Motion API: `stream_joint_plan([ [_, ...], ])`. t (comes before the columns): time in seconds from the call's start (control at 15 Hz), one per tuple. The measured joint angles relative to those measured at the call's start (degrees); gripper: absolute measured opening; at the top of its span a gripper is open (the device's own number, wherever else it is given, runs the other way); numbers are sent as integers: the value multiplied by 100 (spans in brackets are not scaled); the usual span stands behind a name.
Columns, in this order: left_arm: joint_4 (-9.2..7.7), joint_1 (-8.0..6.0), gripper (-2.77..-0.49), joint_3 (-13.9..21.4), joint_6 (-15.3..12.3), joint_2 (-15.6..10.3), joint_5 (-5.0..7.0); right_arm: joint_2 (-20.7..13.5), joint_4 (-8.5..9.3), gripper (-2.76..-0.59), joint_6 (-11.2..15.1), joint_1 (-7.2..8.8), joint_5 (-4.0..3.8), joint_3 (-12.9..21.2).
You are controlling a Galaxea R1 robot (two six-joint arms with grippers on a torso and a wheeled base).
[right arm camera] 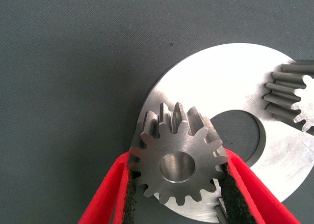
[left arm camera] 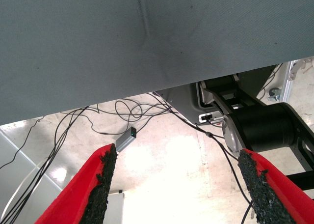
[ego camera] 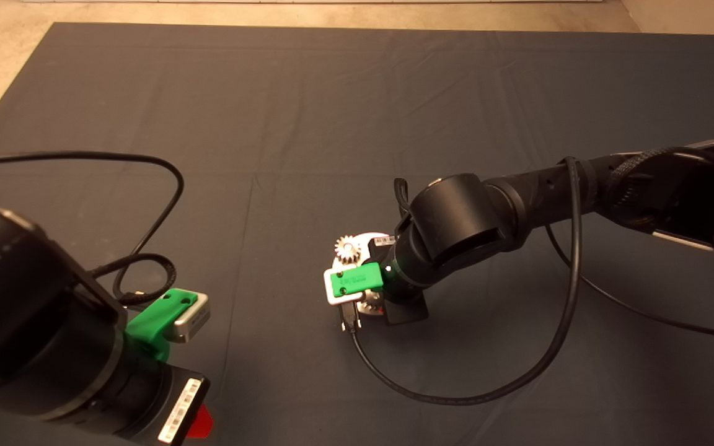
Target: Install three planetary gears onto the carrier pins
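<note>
Right hand (right arm camera: 176,194) pinches a gear (right arm camera: 177,162) flat over the white disc's (right arm camera: 221,81) edge; target pin unseen. Left hand (left arm camera: 176,189) spread, parked.

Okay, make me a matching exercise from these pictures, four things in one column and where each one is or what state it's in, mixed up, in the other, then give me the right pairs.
Things:
1. right claw
2. left claw
3. gear on the far side of the disc
4. white disc

Places or states:
A. lying flat on the dark mat, with a hole in its centre
B. open and holding nothing, parked at the mat's lower left edge
C. shut on a gear over the disc
D. sitting on the disc, free of either claw

Pairs: 1-C, 2-B, 3-D, 4-A
</note>
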Motion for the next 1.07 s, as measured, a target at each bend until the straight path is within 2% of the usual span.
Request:
stream_joint_plan([
  [0.4, 0, 1, -151, 0, 15, 0, -1, -3, 43, -232, 0, -2, 15, 0],
  [0.93, 2, 2, -151, 0, 89, 12, -2, -128, 78, -232, 0, -2, 138, 27],
  [1.07, 0, 2, -151, 0, 113, 9, 0, -205, 139, -232, 0, -48, 126, 83],
])
